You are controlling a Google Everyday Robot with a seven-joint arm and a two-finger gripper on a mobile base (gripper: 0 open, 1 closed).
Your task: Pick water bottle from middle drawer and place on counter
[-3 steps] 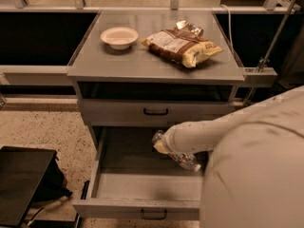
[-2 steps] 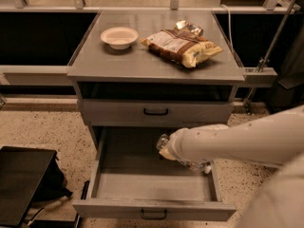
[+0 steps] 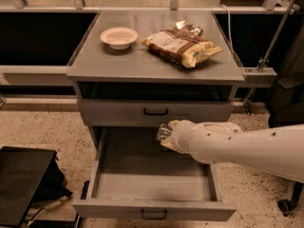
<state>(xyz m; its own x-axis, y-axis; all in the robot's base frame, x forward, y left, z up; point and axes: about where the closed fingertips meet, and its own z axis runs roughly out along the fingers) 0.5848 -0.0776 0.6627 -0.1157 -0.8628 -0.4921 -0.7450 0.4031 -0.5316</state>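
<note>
The middle drawer (image 3: 152,180) is pulled open below the shallower closed drawer (image 3: 156,111). My gripper (image 3: 170,134) reaches in from the right on a white arm and is shut on the water bottle (image 3: 163,131), a small clear crinkled bottle. It holds the bottle above the drawer's back part, just under the upper drawer's front. Only the bottle's end shows past the gripper. The counter (image 3: 133,61) is the grey cabinet top above.
A white bowl (image 3: 118,36) and a yellow-brown chip bag (image 3: 179,46) lie on the counter. A black object (image 3: 21,182) stands on the floor at the left. A chair base (image 3: 289,203) is at the lower right.
My arm has lifted the bottle up over the drawer's back part. The view has not shifted.
</note>
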